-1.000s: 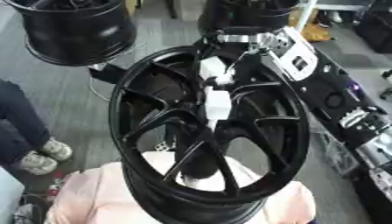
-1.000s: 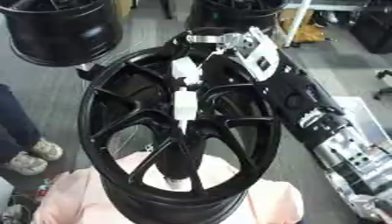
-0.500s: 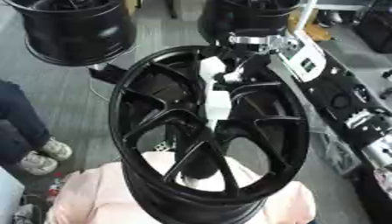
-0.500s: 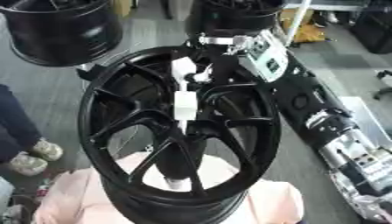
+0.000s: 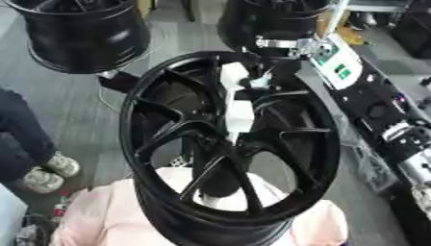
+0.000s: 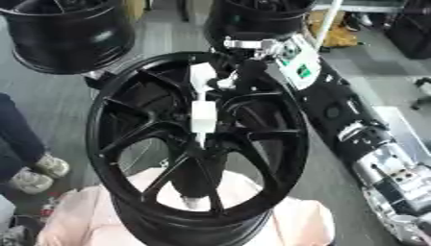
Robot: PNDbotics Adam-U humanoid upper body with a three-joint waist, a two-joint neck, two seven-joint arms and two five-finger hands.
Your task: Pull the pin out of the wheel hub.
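The black wheel hub [image 5: 232,144] lies face up at centre, resting on a pale pink surface [image 5: 93,218], with the white pin [image 5: 238,108] at its middle. The right hand [image 5: 261,79] reaches over the far rim, fingers still mostly open beside the farther of two white pins.

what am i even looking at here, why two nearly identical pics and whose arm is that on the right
Both pictures come from one stereo camera in a humanoid robot's head, looking down: a left eye and a right eye, hence the near match. The big black spoked ring is a wheel hub, lying face up on pinkish padding. The black and silver arm coming in from the right is the robot's own right arm. Its right hand reaches over the hub's far rim to the farther of two white pins; the fingers are still mostly open. The left hand is not in view. More black wheels stand behind.
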